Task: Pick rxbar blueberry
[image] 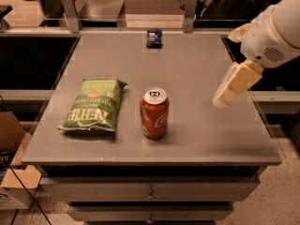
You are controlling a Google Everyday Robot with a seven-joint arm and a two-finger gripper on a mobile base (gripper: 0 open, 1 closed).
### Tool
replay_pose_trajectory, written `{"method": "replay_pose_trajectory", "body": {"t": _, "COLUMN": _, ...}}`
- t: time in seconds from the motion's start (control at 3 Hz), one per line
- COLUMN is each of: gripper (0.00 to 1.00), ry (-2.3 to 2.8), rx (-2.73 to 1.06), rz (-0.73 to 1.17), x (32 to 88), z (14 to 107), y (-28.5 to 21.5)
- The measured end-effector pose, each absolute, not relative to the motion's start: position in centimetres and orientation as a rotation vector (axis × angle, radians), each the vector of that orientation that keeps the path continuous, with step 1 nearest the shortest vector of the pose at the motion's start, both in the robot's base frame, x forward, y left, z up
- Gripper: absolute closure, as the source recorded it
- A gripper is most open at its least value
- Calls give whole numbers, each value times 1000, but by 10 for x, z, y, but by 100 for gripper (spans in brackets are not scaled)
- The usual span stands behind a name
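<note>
We see the gripper (226,93) at the right side of the scene, hanging above the right part of the counter (197,64) on the end of a white arm (274,29) that reaches in from the upper right corner. It slants downward and to the left, with its pale yellowish tip lowest. It touches nothing, and from this angle it reads as one pale block, so we cannot tell whether it is spread or closed.

The rxbar blueberry (154,37) lies flat at the far edge of the counter, roughly midway across its width (a small dark blue wrapper, its lettering too small for us to read). It sits well apart from the gripper, farther back and to the left of it.

Nearer to us, a green chip bag (92,105) lies flat on the left part of the counter, and a red soda can (154,113) stands upright just to its right, close to the bag but not touching it. The can stands between the bag and the gripper.
</note>
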State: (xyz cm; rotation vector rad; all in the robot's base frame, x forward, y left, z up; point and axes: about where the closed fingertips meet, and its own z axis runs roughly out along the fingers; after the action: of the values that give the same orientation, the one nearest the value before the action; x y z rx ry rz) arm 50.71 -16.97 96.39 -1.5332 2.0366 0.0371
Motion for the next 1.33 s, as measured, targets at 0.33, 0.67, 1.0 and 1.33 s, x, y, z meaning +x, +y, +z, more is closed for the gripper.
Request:
{"method": "replay_pose_trajectory", "body": {"t": 0.33, "gripper": 0, "ry": 1978, "rx": -1494, "rz": 75, "x": 546, "z": 966, "y": -152}}
{"method": "replay_pose_trajectory", "body": {"t": 0.67, "gripper": 0, "ry": 1976, "rx": -1484, "rz": 146, "x": 587, "z": 955, "y": -130}}
{"method": "replay_pose_trajectory", "body": {"t": 1.0, "gripper": 0, "ry": 1966, "rx": -1487, "rz": 159, "x": 596, "z": 954, "y": -123}}
{"method": "replay_pose_trajectory", "body": {"t": 1.33, "gripper": 0, "ry": 1954, "rx": -1445, "rz": 171, "x": 602, "z": 955, "y": -117}}
